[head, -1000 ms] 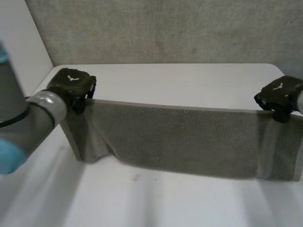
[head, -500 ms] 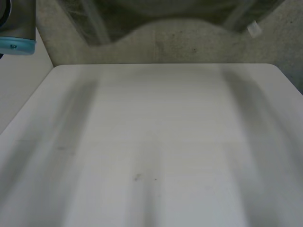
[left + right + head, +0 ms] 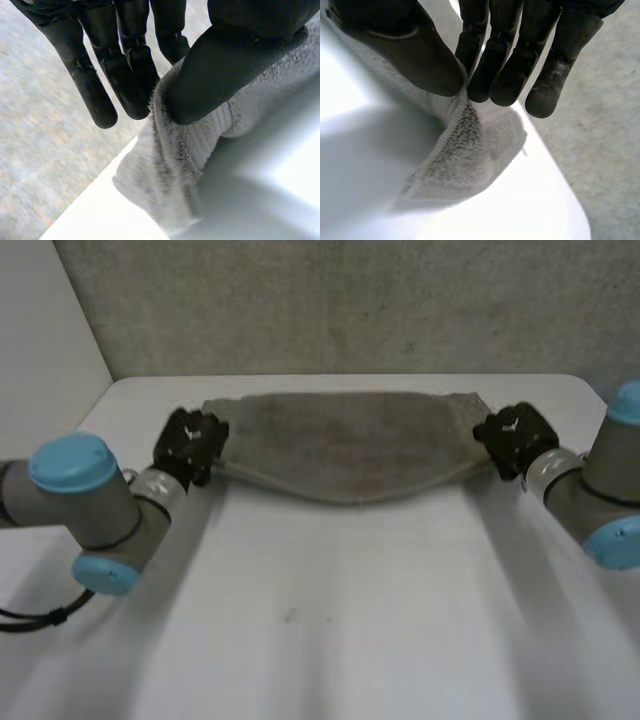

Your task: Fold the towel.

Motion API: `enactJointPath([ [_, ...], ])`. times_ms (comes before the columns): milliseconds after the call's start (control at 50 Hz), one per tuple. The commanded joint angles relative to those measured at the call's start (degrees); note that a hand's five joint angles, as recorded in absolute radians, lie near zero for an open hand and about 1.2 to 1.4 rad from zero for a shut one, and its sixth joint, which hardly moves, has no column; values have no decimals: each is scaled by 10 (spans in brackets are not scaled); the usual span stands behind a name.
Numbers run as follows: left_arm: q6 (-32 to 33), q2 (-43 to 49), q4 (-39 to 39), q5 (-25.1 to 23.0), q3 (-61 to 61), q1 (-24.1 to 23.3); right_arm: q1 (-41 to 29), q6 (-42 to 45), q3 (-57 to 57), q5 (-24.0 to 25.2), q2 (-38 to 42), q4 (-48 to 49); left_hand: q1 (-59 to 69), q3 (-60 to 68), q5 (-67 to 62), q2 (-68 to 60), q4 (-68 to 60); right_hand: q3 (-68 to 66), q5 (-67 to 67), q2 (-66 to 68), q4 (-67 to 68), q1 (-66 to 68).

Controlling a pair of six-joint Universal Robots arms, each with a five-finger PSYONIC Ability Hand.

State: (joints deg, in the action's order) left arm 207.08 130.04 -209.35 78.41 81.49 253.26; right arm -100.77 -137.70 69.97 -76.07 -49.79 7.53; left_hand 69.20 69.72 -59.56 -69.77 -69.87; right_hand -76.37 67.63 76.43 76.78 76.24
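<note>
A grey towel (image 3: 345,440) lies stretched across the far part of the white table (image 3: 330,620), its near edge sagging toward me in the middle. My left hand (image 3: 190,445) pinches the towel's left end. In the left wrist view the thumb (image 3: 220,75) presses the cloth (image 3: 175,165) against the straight fingers (image 3: 125,75). My right hand (image 3: 512,437) holds the right end. In the right wrist view its thumb (image 3: 415,55) and fingers (image 3: 515,65) pinch the hem of the towel (image 3: 465,150), and the corner hangs below onto the table.
Grey floor shows just beyond the table's far edge, close to the towel. The table's right edge (image 3: 560,175) runs near my right hand, with grey floor beyond it. The near half of the tabletop is bare white surface.
The towel, hanging in front a second ago and then swung up high, now lies flat at the far side of the table. Both hands have moved inward and down with its ends.
</note>
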Motion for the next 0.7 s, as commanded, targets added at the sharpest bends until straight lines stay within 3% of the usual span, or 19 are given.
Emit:
enactJointPath([
  [20, 41, -42, 46, 3, 30, 10, 9, 16, 39, -2, -61, -43, 108, 103, -104, -102, -101, -36, 24, 36, 32, 38],
  [200, 50, -164, 117, 3, 115, 11, 18, 54, 107, 1, -172, -153, 108, 103, -104, -102, -101, -36, 24, 36, 32, 38],
  [360, 56, -334, 268, 2, 240, 9, 77, 183, 206, 11, -288, -316, 108, 103, -104, -102, -101, -36, 24, 36, 32, 38],
  [400, 57, -417, 311, 0, 283, 10, 94, 221, 236, 14, -360, -355, 108, 103, -104, -102, -101, -36, 24, 36, 32, 38],
  [500, 56, -478, 302, -6, 308, 11, 121, 231, 256, 48, -400, -345, 108, 103, -104, -102, -101, -36, 24, 36, 32, 38],
  [600, 57, -438, 259, -19, 290, 12, 125, 220, 253, 77, -378, -306, 108, 103, -104, -102, -101, -36, 24, 36, 32, 38],
  [700, 57, -294, 228, -9, 185, 0, 116, 202, 204, 38, -259, -223, 108, 103, -104, -102, -101, -36, 24, 36, 32, 38],
])
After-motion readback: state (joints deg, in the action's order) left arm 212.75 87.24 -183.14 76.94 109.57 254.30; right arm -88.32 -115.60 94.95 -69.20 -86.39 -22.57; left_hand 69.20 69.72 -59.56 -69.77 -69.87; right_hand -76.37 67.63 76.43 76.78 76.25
